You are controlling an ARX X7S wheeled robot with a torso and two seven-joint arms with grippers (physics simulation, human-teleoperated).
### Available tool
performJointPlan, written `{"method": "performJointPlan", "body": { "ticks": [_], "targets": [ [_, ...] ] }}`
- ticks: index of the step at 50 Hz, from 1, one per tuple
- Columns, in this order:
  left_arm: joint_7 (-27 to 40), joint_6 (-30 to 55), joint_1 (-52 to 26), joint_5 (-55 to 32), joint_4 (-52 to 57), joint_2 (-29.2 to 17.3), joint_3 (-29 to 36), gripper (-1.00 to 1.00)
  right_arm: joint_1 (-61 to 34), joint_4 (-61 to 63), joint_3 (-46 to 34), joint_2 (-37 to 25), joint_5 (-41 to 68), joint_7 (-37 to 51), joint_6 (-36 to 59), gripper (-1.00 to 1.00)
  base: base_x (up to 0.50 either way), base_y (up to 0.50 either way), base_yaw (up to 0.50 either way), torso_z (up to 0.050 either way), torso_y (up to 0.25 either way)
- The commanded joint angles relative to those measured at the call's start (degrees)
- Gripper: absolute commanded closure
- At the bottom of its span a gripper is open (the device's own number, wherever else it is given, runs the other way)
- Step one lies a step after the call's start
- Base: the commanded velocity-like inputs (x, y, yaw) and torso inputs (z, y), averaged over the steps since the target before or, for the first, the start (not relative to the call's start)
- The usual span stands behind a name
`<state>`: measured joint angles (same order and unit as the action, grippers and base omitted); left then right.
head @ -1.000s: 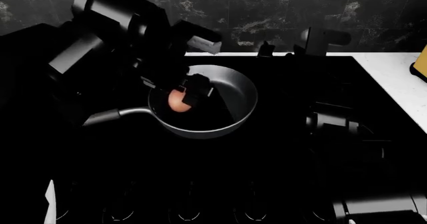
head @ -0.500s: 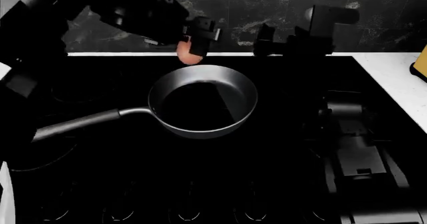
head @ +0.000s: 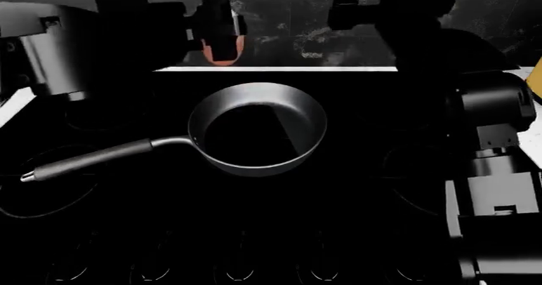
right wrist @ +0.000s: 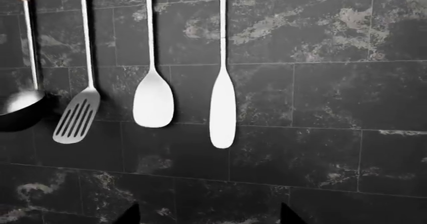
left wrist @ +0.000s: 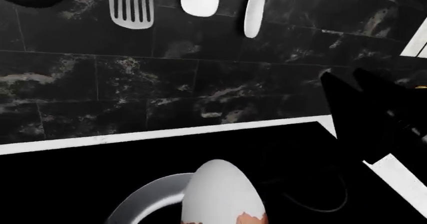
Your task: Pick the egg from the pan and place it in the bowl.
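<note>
The left gripper was clamped on the egg, holding it high above the far rim of the frying pan. I couldn't tell whether the right gripper was open.

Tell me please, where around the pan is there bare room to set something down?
The black cooktop in front of the pan is bare, between the pan handle and the right arm. The pan's interior is also empty. The back is crowded: the left end effector holds the egg above the far rim of the pan.
</note>
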<state>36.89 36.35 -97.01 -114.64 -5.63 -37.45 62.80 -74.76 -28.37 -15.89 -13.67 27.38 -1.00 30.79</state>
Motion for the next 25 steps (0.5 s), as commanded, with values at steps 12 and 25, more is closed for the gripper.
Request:
{"method": "performJointPlan", "body": {
  "ticks": [12,25],
  "targets": [
    [3.98,-18.03,13.29,4.32,21.39,-11.55,-8.66,1.00,-0.92,6.30,-0.46,-1.78,1.49,0.77,4.97,-1.00,0.00,0.00,0.00,0.000,0.000],
    [2.29,-18.70,13.20,5.11,20.09,-9.72,-8.95,1.00,-0.33,4.92,-0.51,-1.64,1.25,0.71,3.36,-1.00,0.00,0.00,0.00,0.000,0.000]
  ]
}}
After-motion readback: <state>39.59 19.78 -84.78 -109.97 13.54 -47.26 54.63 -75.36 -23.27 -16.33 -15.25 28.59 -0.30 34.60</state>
